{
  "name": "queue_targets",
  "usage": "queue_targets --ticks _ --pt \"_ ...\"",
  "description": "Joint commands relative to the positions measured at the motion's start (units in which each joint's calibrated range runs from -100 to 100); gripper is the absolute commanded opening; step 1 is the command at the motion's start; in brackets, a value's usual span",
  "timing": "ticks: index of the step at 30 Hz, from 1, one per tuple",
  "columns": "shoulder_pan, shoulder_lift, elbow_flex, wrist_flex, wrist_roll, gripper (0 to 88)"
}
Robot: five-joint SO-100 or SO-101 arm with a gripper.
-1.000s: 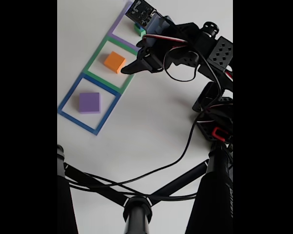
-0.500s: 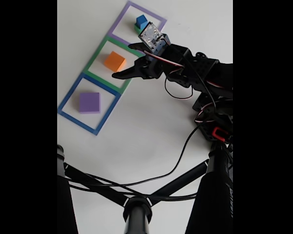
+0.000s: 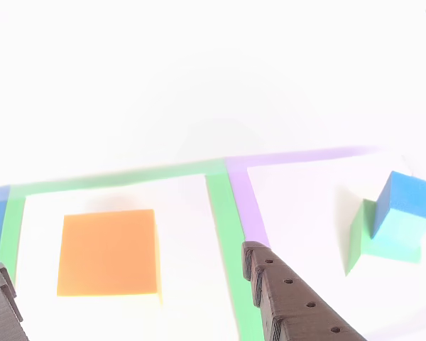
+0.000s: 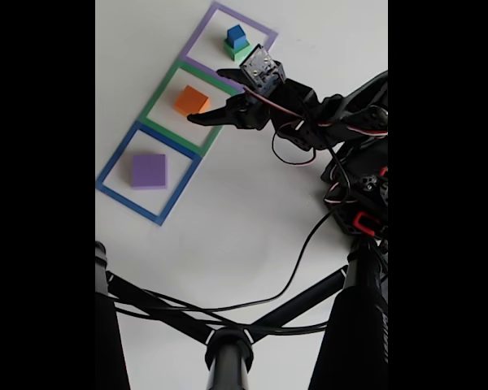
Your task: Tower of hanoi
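Gripper (image 4: 205,114) hangs spread wide and empty over the orange block (image 4: 192,101) in the green square (image 4: 157,106). Blue cube (image 4: 236,35) sits on the green block (image 4: 235,51) inside the purple square (image 4: 200,36). Purple block (image 4: 150,171) lies alone in the blue square (image 4: 116,159).

A small blue cube (image 4: 237,33) sits atop a green block (image 4: 235,50) inside the purple square outline (image 4: 230,45). The dark two-finger gripper (image 4: 202,116), apparently empty, hangs beside the orange-yellow block (image 4: 192,101).
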Motion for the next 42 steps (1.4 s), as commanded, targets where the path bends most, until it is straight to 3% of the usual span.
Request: queue_targets --ticks 1,6,15,30,42 --pt "-0.10 7.58 -2.30 -9.24 0.00 40.1" --pt "0.00 17.76 -6.12 -17.50 0.00 40.0" --pt "-0.86 26.96 -10.85 -22.52 0.00 39.6" --pt "-4.51 31.72 -11.94 -25.59 0.00 37.2" --pt "-5.94 33.10 -12.39 -26.00 0.00 27.6"
